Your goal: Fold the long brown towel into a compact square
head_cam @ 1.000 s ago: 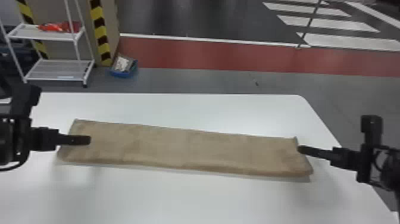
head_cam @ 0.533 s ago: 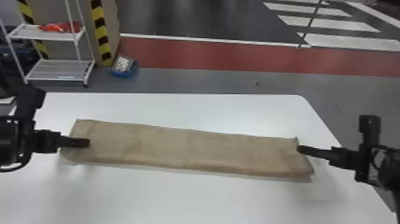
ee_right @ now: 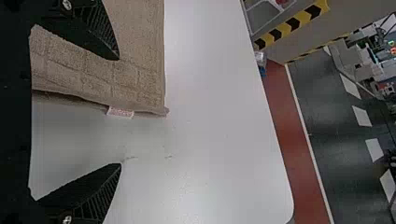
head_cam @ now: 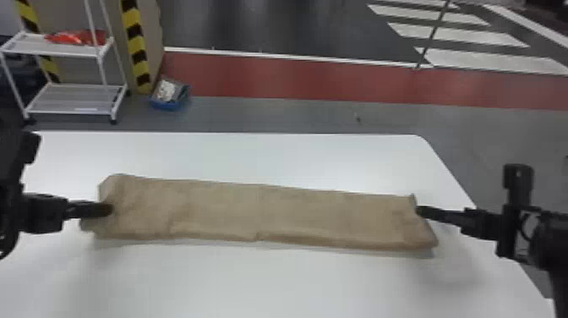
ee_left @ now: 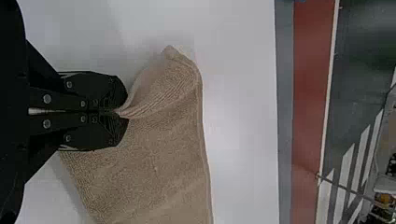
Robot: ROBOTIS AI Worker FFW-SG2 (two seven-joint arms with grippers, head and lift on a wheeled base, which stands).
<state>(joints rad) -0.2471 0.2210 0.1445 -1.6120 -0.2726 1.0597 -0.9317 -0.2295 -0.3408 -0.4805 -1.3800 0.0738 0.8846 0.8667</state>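
- Head view: grey floor (head_cam: 274, 116) runs behind everything, crossed by a red strip (head_cam: 296, 80) with white-striped dark ground beyond.
- The white desk (head_cam: 296, 152) spreads across the front, its far right corner rounded.
- Behind it, on the left, stands a white rack (head_cam: 69, 105).
- The brown towel (head_cam: 262, 211) lies on the desk as a long band running left to right, a little rumpled towards its left end.
- The left pincer (head_cam: 107, 209) is at the towel's left end; in the left wrist view its fingers are closed together on the cloth, pinching up a crease.
- The right pincer (head_cam: 420, 210) is at the right end; the right wrist view shows it spread wide, one finger over the towel, the other over the desk top.
- A blue container (head_cam: 167, 105) sits on the floor near the rack.
- A small pale tag (ee_right: 120, 112) sticks out at the towel's right end.
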